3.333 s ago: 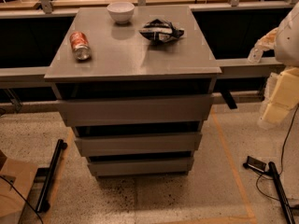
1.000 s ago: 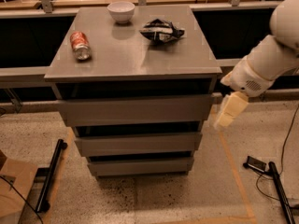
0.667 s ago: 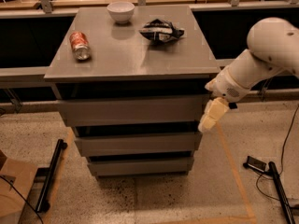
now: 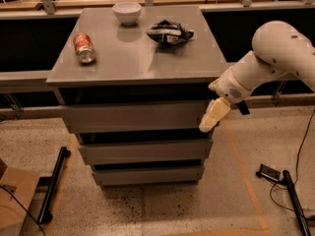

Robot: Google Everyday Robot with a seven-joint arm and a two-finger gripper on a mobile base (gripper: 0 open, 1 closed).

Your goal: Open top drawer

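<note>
Cream-coloured, the tool [image 4: 213, 117] hangs at the corner of the grey top drawer [image 4: 133, 117], which stretches away beside it. The tool is spread.

you see the gripper [image 4: 212, 116] hanging at the right end of the top drawer [image 4: 133, 116], its tip down by the panel's lower right corner. on the tabletop [image 4: 133, 65] lie a red can [image 4: 84, 47] on its side, a white bowl [image 4: 126, 12] and a crumpled dark bag [image 4: 170, 32].
</note>
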